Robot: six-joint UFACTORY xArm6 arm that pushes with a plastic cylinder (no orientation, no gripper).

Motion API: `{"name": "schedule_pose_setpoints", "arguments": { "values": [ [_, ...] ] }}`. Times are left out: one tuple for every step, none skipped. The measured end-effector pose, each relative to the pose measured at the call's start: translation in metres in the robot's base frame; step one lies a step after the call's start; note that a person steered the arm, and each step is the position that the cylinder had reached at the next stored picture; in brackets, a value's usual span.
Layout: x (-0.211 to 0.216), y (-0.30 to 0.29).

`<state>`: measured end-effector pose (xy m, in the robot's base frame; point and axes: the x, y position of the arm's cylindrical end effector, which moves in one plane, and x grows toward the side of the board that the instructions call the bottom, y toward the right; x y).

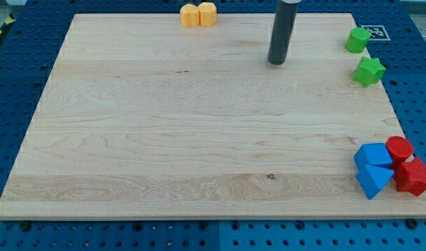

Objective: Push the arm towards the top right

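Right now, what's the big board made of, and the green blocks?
The board looks like pale wood: grain lines and a small knot show. The green cylinder and green star look smoothly painted or plastic; I can't tell which.

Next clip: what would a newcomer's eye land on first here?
Probably the dark rod near the view's top, my tip resting on bare wood, touching no block. Then the tight red and blue cluster at the bottom right corner, the two green blocks at the right edge, and the yellow-orange pair at the top edge.

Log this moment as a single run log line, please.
my tip: upper middle of wooden board, touching nothing | nearest: green star block, green cylinder block, to its right | heading: top right
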<state>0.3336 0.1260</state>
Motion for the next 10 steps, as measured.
{"name": "schedule_pose_setpoints", "arguments": {
  "values": [
    [0.000, 0.012],
    [0.000, 0.016],
    [0.000, 0.020],
    [0.000, 0.024],
    [-0.001, 0.027],
    [-0.002, 0.029],
    [-0.003, 0.032],
    [-0.004, 0.036],
    [-0.004, 0.039],
    [-0.007, 0.041]
  ]
}}
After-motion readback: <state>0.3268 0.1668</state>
